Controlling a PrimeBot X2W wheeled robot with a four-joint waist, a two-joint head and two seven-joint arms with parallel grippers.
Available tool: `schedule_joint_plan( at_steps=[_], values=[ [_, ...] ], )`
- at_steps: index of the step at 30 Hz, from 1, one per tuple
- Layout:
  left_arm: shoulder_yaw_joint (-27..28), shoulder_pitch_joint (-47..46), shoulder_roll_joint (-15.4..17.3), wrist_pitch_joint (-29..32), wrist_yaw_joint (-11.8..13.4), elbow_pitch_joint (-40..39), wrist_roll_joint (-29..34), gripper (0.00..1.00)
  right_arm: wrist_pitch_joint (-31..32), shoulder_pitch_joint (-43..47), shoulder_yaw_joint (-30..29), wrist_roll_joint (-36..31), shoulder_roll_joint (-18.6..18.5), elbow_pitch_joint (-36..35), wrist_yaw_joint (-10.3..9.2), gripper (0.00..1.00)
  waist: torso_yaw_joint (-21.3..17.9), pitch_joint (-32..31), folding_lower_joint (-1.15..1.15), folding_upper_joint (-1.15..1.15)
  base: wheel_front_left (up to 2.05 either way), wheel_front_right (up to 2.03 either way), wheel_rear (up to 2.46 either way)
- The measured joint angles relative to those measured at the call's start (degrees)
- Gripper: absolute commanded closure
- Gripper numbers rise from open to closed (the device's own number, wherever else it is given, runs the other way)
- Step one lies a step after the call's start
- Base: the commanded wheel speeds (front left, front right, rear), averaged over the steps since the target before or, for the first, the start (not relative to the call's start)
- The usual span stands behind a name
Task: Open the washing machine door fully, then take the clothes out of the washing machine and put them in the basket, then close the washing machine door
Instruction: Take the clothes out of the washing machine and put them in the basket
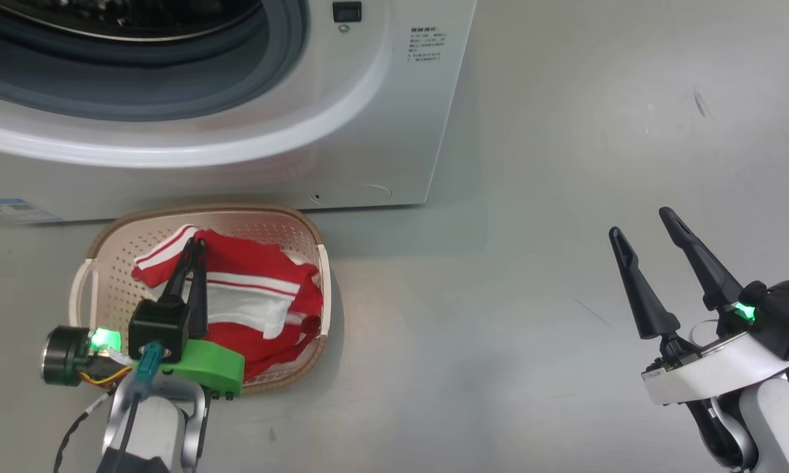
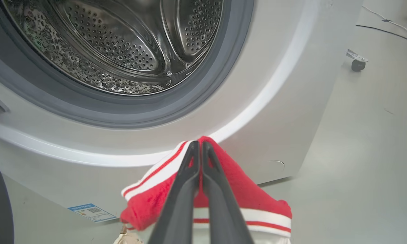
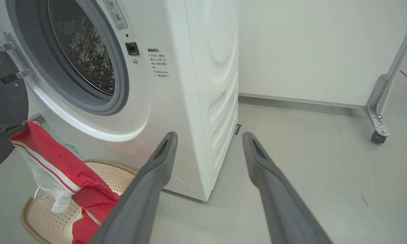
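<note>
Nearest the robot, the left tool (image 1: 194, 247) has its two dark fingers pressed together, pinching a fold of the clothes (image 1: 256, 289). The left wrist view shows the closed tips (image 2: 198, 144) clamped on the top edge of the red fabric (image 2: 244, 189), which falls away on either side of them. The right tool (image 1: 640, 225) stands well apart to the right over the bare floor (image 1: 499, 328), fingers spread wide, holding and touching nothing. In its own view the tips (image 3: 209, 135) point towards the front corner of the washing machine (image 3: 196, 84).

The clothes (image 3: 54, 152) hang from the pinch, long axis running downward, with the lower end lying inside the basket (image 3: 101, 162). From the head view the red and white stripes stretch from upper left to lower right across the basket (image 1: 210, 211).

The basket sits on the floor just in front of the washing machine (image 1: 368, 131), its long side parallel to the machine's front. Beyond it, a grey seal (image 2: 149, 115) rings the metal drum (image 2: 122, 44). The washing machine door (image 3: 0, 98) stands swung open at the left.
</note>
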Motion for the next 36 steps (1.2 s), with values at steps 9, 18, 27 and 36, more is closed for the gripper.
schedule_joint_plan(
  at_steps=[9,18,27,36],
  values=[
    [1.9,-4.7,0.0,1.7,0.4,6.1,0.0,1.0,0.0,-1.9,0.2,0.8,-1.7,-0.8,0.0,0.0,-1.3,4.8,0.0,0.0,0.0,0.0,0.0],
    [4.8,-9.7,-0.2,2.5,0.8,13.7,-1.0,1.0,0.0,-3.5,-1.3,1.8,-3.4,-1.6,0.0,0.0,-3.2,10.0,0.0,0.0,0.0,0.0,0.0],
    [8.6,-13.3,-0.5,2.9,0.9,20.9,-3.8,1.0,0.0,-5.9,-2.7,2.3,-4.7,-2.6,0.0,0.0,-4.4,14.9,0.0,0.0,0.0,0.0,0.0],
    [12.6,-16.4,-0.9,2.8,1.0,29.3,-7.0,1.0,0.0,-6.4,-3.4,2.4,-5.5,-2.7,0.0,0.0,-5.3,19.1,0.0,0.0,0.0,0.0,0.0]
  ],
)
